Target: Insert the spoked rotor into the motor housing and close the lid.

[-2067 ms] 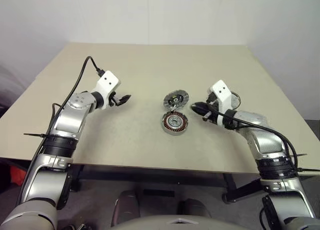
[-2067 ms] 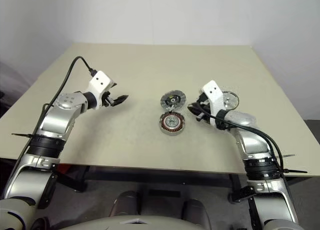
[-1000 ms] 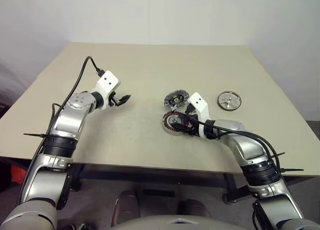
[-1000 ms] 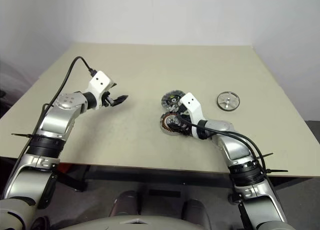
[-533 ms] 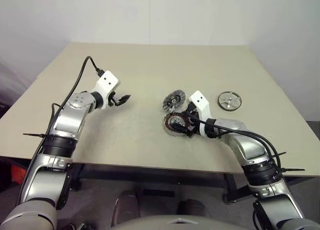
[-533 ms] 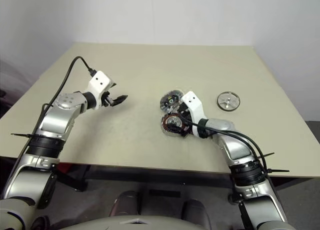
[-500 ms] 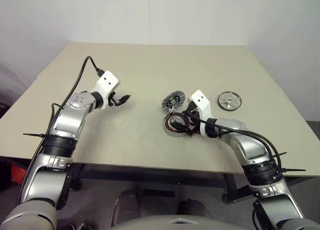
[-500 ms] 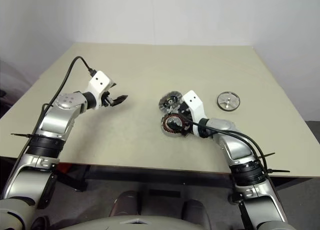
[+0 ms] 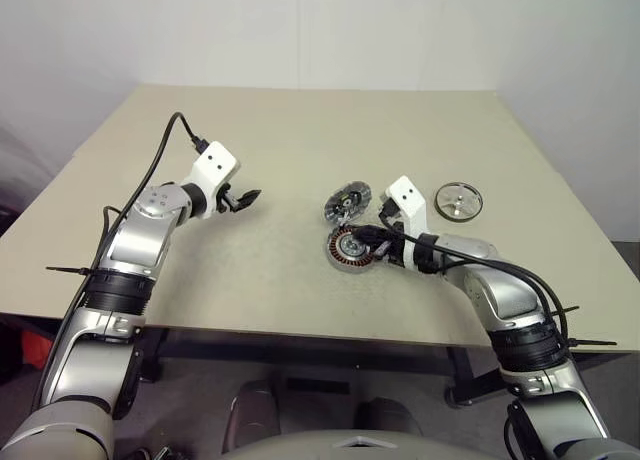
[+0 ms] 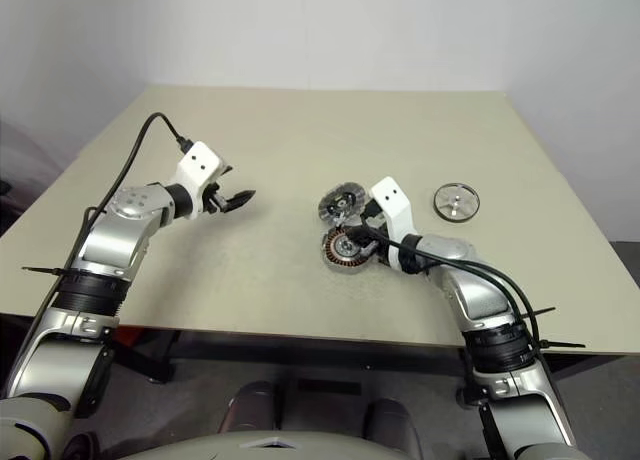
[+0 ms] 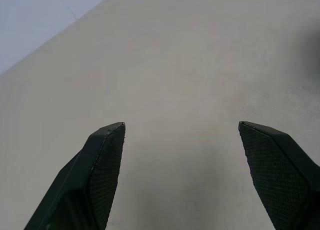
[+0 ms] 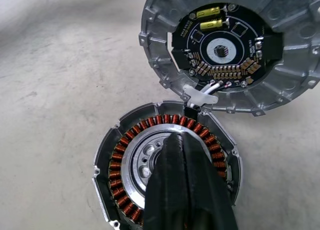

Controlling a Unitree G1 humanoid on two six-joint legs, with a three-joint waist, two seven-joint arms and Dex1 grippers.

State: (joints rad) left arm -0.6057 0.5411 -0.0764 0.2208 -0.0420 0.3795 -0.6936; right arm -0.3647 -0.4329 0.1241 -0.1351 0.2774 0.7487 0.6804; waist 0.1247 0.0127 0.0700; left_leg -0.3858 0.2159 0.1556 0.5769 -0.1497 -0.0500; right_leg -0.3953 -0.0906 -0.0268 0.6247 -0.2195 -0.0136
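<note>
The motor housing (image 12: pixel 125 160), a ring of copper windings around a silver hub, lies on the table's middle (image 9: pixel 345 250). Its lid (image 12: pixel 225 50), a ribbed silver disc with a circuit board inside, sits just behind it, joined by short white wires. My right gripper (image 12: pixel 176 140) is shut, its fingers pressed together with the tips over the hub and nothing between them. The spoked rotor (image 9: pixel 458 200), a flat silver wheel, lies further right, beyond my right hand. My left gripper (image 9: pixel 245 195) hovers open above bare table, well left of the parts, with its fingers (image 11: pixel 100 165) wide apart.
The beige table (image 9: pixel 300 120) stretches wide behind and to the left of the parts. Its front edge (image 9: pixel 300 332) runs close below the housing. A black cable (image 9: pixel 165 150) loops off my left wrist.
My right gripper's fingers have closed over the housing's hub. The lid has tipped and shifted slightly left. My left arm has not moved.
</note>
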